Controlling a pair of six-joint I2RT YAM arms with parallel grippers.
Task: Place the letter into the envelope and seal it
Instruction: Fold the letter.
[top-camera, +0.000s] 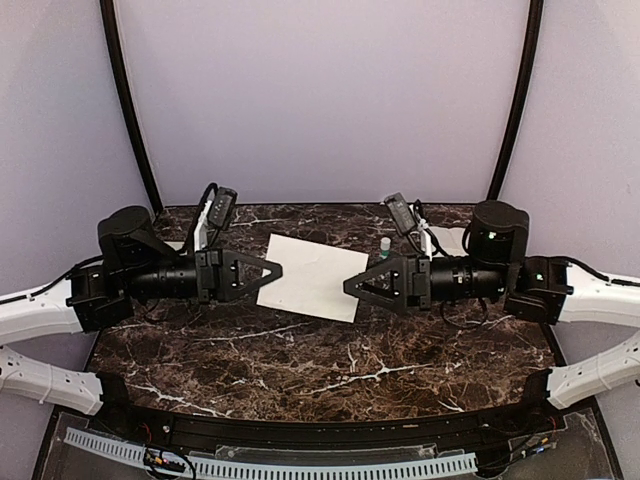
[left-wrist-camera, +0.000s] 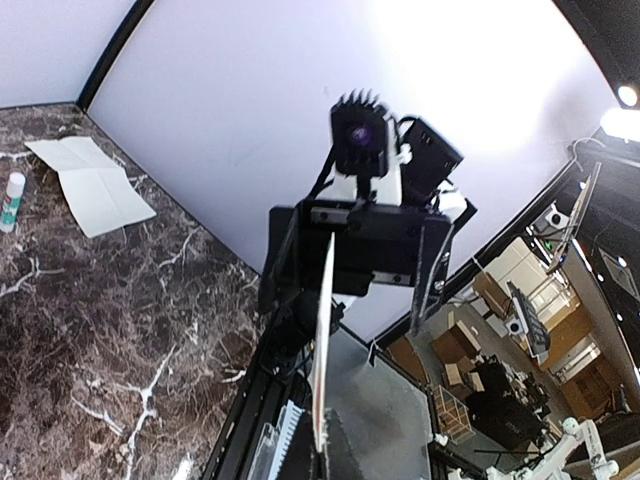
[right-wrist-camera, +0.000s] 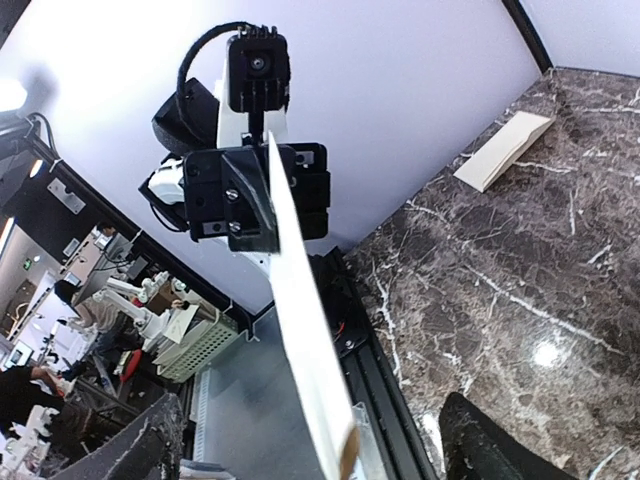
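Across the dark marble table (top-camera: 300, 360), two black arms faced each other from 9 and 3 o'clock. Between them hung the letter (top-camera: 312, 272), a pale sheet lifted clear of the surface, seemingly for folding or re-gripping. The left gripper (top-camera: 272, 268) was clamped tight on its 9 o'clock edge, carrying it alone. The right gripper (top-camera: 352, 285) stood wide open around the 3 o'clock edge, holding nothing. The envelope (right-wrist-camera: 505, 150) lay flat far out at 9 o'clock and another creased sheet (left-wrist-camera: 95, 185) at 3 o'clock. A small glue stick (top-camera: 384, 243) stood at 1 o'clock, presumably for sealing.
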